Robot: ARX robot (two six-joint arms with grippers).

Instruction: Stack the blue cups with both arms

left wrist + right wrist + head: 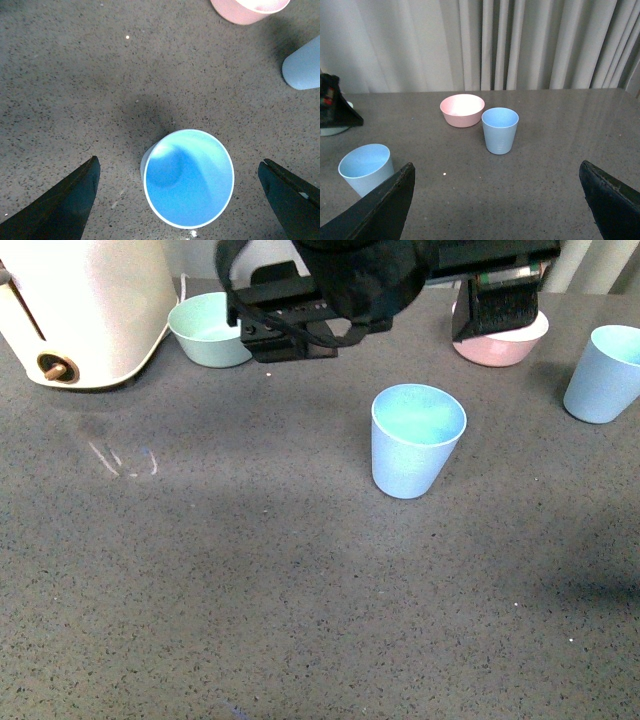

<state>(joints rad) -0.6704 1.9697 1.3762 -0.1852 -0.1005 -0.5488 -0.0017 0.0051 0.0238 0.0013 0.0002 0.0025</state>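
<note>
One blue cup [417,440] stands upright mid-table; a second blue cup [603,373] stands upright at the far right. My left arm [290,315] hangs above and behind the middle cup. In the left wrist view that cup [187,177] shows from above, between the wide-apart fingers of my open left gripper [182,200], untouched. My right arm [497,305] hovers off to the front right. My right gripper [497,205] is open and empty, facing the right cup [500,130] from some distance. The middle cup [366,167] shows by one finger [380,210].
A mint-green bowl [210,330] sits at the back left beside a large white appliance [85,310]. A pink bowl [500,340] sits at the back, partly behind my left arm, close to the right cup. Curtains [520,45] hang behind the table.
</note>
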